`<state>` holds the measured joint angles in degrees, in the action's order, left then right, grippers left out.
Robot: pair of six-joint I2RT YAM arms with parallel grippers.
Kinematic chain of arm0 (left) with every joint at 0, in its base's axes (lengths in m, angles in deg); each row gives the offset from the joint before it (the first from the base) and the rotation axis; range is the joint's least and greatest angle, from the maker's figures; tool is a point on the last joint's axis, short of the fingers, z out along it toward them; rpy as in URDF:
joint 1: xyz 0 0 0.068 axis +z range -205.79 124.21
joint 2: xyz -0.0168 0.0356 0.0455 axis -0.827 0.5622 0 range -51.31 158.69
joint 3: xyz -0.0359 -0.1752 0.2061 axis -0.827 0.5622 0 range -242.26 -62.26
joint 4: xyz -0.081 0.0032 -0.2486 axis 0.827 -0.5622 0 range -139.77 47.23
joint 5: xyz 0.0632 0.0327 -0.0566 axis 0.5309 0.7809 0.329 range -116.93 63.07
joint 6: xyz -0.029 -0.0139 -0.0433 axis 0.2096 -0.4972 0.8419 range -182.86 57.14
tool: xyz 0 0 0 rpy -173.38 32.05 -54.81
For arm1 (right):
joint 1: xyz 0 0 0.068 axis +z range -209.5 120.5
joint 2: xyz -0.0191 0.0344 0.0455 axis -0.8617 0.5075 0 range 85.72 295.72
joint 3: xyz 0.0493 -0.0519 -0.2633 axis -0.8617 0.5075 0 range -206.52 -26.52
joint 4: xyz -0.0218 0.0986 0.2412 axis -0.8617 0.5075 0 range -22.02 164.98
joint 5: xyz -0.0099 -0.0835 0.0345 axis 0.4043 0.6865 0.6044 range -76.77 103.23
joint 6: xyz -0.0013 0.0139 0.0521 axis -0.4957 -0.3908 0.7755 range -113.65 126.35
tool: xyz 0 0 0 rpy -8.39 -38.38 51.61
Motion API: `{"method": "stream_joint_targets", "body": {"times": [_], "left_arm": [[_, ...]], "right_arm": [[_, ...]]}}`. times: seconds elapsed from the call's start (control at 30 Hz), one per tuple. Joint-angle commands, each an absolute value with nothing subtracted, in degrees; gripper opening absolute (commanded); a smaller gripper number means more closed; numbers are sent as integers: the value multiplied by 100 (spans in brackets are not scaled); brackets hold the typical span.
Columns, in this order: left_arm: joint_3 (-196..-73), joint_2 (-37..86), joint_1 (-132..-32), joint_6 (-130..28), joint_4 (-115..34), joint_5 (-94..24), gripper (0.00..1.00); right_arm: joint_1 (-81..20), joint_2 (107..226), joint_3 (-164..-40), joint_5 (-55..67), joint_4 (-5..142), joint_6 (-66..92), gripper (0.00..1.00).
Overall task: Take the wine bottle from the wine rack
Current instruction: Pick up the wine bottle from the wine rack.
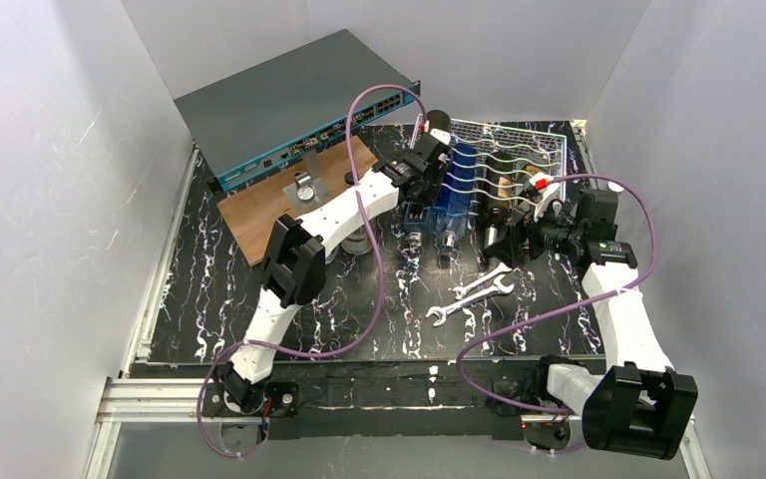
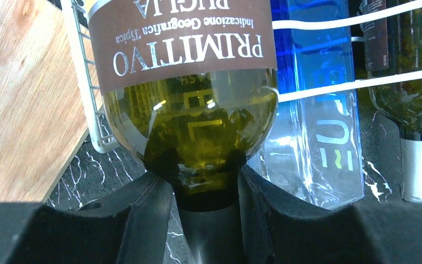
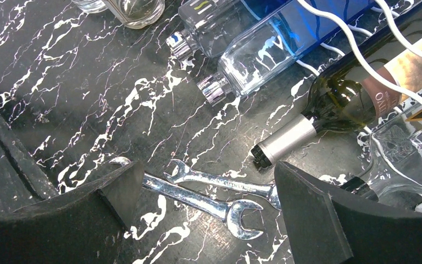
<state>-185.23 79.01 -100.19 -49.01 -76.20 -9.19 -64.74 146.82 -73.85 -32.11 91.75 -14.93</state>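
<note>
White walls boxed in the black marble table (image 1: 204, 289) on 3 sides. Top view: wine rack (image 1: 529, 150) sat back right, close to the right wall, open tabletop in front except some wrenches (image 1: 484, 282); left arm (image 1: 344, 215) stretched out to its left end. Left wrist: left gripper (image 2: 203, 187) was clamped on the neck of the wine bottle (image 2: 189, 110), which lay at the rack's left edge beside a blue bottle (image 2: 318, 110). Right wrist: right gripper (image 3: 206, 187) gaped wide, wrenches visible between its fingers.

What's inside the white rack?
Bottles lying down: a wine bottle at its edge, a blue bottle beside it. The arms cover only small parts of the rack.
</note>
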Motion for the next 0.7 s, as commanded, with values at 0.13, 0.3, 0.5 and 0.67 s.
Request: {"method": "stream_joint_targets", "body": {"times": [0.13, 0.3, 0.5, 0.67], "left_arm": [[-18772, 8009, -10002, -4853, -7635, -855, 41], [-18747, 8035, -9991, -4871, -7635, -841, 41], [-18724, 8035, -9991, -4838, -7635, -847, 37], [-18725, 8023, -9993, -4853, -7635, -856, 25]], "right_arm": [[-6470, 14577, -7398, -3204, 9074, -1606, 98], [-6470, 14566, -7396, -3178, 9083, -1614, 98], [-6476, 14558, -7398, -3165, 9083, -1623, 98], [-6476, 14549, -7398, -3151, 9083, -1631, 98]]}}
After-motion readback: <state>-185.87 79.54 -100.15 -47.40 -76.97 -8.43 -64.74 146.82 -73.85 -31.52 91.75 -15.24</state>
